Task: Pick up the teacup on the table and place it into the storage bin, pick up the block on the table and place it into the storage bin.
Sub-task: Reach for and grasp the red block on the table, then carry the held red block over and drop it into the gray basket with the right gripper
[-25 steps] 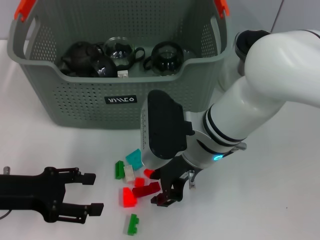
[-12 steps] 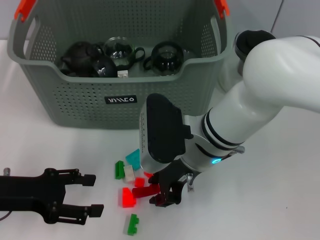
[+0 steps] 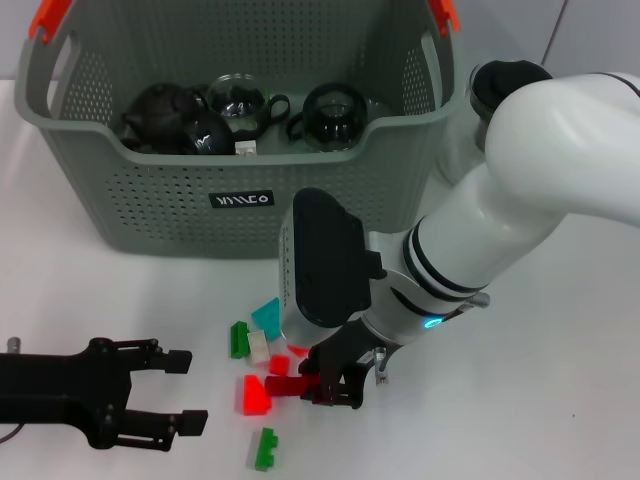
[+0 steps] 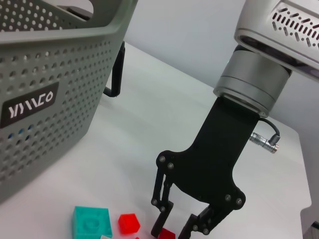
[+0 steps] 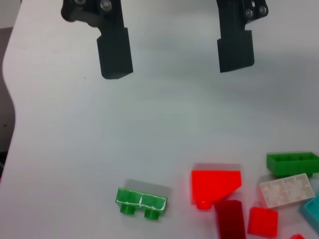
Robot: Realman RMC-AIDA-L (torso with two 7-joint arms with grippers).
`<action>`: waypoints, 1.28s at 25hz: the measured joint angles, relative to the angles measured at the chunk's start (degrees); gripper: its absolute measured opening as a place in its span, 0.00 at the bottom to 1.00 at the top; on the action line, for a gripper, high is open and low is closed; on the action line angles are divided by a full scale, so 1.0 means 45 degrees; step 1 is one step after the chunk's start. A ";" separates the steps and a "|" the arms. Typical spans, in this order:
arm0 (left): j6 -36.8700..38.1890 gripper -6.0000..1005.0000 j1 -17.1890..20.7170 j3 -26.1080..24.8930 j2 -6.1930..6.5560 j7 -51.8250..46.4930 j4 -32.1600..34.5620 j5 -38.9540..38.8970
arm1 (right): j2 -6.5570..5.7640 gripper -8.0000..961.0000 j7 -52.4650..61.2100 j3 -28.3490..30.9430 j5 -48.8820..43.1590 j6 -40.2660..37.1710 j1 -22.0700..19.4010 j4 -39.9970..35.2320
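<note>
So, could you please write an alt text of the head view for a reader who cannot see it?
The right end effector is down on a dark red block among scattered blocks on a white table. Behind stands the storage bin, holding dark teapots. The left end effector hangs open above the table, at the near left.

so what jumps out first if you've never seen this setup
The big white right arm fills the centre, its black right claw down on a dark red block among scattered coloured blocks on the white table. Behind stands the grey-green storage bin, dark teapots inside; the left claw hangs open at lower left.
</note>
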 joint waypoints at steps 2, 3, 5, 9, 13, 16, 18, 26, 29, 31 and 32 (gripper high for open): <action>-0.0005 0.84 0.0006 0.0000 0.0000 0.0003 0.0000 0.0000 | 0.0000 0.38 0.0000 -0.0057 0.0000 0.0043 0.0002 -0.0006; -0.0006 0.84 0.0006 -0.0001 0.0000 0.0005 0.0000 0.0000 | -0.0001 0.36 0.0001 -0.0083 0.0001 0.0059 0.0002 -0.0012; -0.0005 0.84 0.0006 -0.0001 0.0000 0.0006 0.0000 0.0000 | -0.0001 0.33 0.0001 -0.0116 0.0000 0.0077 0.0004 -0.0025; 0.0006 0.84 0.0003 -0.0001 0.0000 0.0010 0.0000 0.0007 | -0.0023 0.27 0.0003 -0.0125 -0.0006 0.0071 0.0003 -0.0124; 0.0024 0.84 -0.0012 -0.0002 0.0000 -0.0010 0.0000 0.0014 | -0.0081 0.21 0.0017 -0.0084 -0.0005 0.0059 0.0002 -0.0187; 0.0040 0.84 -0.0018 -0.0008 0.0000 -0.0032 0.0000 0.0019 | -0.0119 0.21 0.0142 -0.0046 -0.0044 0.0014 -0.0023 -0.0319; 0.0071 0.84 -0.0017 -0.0011 -0.0001 -0.0048 0.0000 0.0020 | -0.0196 0.21 0.0352 0.0004 -0.0137 -0.0058 -0.0114 -0.0601; 0.0310 0.84 0.0021 -0.0142 0.0000 -0.0064 0.0029 0.0019 | -0.0294 0.21 0.0802 0.2392 -0.1493 -0.2096 -0.1562 -0.3648; 0.0334 0.84 0.0035 -0.0234 0.0000 -0.0050 0.0022 -0.0013 | -0.0309 0.21 0.0993 0.3425 -0.1563 -0.3026 -0.2057 -0.5204; 0.0337 0.84 0.0039 -0.0256 0.0000 -0.0016 0.0007 -0.0069 | -0.0290 0.21 0.1105 0.4194 -0.1473 -0.3738 -0.2197 -0.6190; 0.0338 0.84 0.0039 -0.0254 0.0000 -0.0011 0.0003 -0.0082 | -0.0273 0.21 0.1180 0.4576 -0.1365 -0.4009 -0.2224 -0.6715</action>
